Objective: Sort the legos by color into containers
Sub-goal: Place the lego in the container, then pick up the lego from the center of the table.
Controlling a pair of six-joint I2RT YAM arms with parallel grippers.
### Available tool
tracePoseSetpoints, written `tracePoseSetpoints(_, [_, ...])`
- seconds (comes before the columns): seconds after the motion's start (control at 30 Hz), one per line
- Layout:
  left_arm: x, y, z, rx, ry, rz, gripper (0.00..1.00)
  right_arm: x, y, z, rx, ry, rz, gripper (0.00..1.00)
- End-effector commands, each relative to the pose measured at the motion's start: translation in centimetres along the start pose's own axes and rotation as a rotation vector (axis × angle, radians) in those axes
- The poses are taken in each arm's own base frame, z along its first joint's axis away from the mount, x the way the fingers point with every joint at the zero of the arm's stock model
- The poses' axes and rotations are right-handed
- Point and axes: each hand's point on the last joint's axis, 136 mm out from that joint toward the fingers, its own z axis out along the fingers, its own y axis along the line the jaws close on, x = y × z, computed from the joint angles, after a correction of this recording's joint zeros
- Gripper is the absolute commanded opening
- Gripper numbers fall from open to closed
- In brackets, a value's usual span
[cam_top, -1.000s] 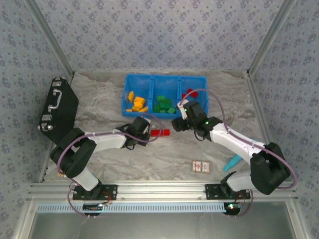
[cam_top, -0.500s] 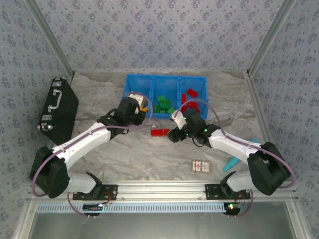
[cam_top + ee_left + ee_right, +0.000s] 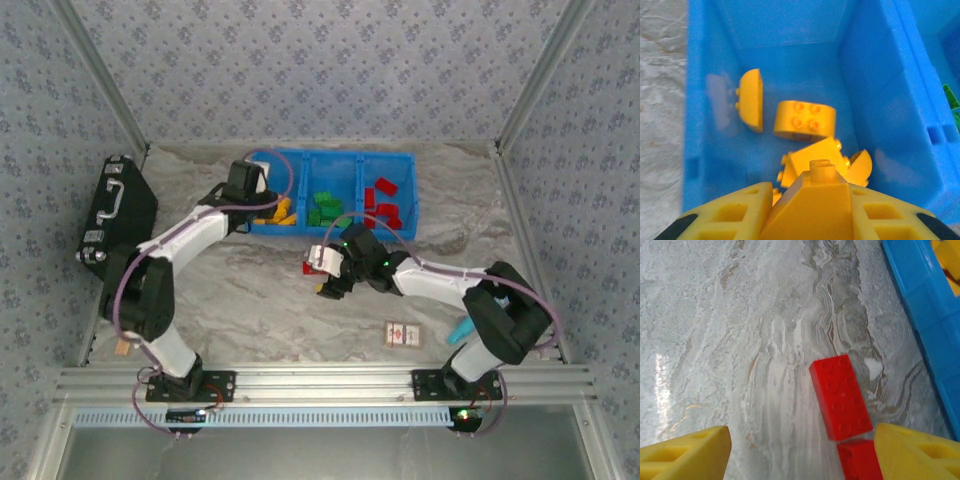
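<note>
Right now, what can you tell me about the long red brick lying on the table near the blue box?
The red brick is an oblong block of smooth, glossy plastic with two rows of round studs on top. It lies flat, studs up, on the grey marbled table, a short way off the blue box. Its near end meets a second red brick; whether they truly touch I cannot tell. The right gripper hangs open over it, one finger on either side, not touching it.

Nothing legible anywhere — the red-and-white print on the card box (image 3: 402, 333) is too small.
</note>
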Motion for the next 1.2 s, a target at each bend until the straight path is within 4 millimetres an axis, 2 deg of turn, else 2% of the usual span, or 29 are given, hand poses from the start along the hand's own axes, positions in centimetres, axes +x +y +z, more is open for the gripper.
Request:
tracePoseSetpoints(0.0, [-1.9,-1.6,1.0,0.066,-0.021,-0.008,0.34,-0.7,-0.6,1.0,-0.016,-0.021,-0.109,0.76])
tracePoseSetpoints(0.23, [-2.2,-2.1,3.9,0.089,0.005,-0.016,0.35,0.1,-1.9,3.4,-0.034,0.026,-0.127,0.77])
tracePoseSetpoints(0.47, [-2.2,-2.6,5.7,0.106,0.034,0.005,0.53,1.1,-2.4,4.7,-0.058,0.07,-0.132,0.77])
tracePoseSetpoints(0.63, [-2.3,-2.4,5.8,0.098,0.035,0.013,0.56,1.3,-2.5,5.2,-0.079,0.088,-0.133,0.77])
tracePoseSetpoints(0.8, [-3.4,-2.3,4.2,0.098,0.003,0.005,0.58,2.1,-2.6,5.9,-0.092,0.112,-0.117,0.74])
tracePoseSetpoints(1.0, [-5.0,-2.0,-0.3,0.092,-0.071,0.001,0.59,2.8,-2.0,6.3,-0.129,0.149,-0.119,0.72])
tracePoseSetpoints(1.17, [-4.1,-1.1,-4.1,0.07,-0.102,-0.01,0.6,3.6,-1.9,6.7,-0.142,0.191,-0.112,0.68])
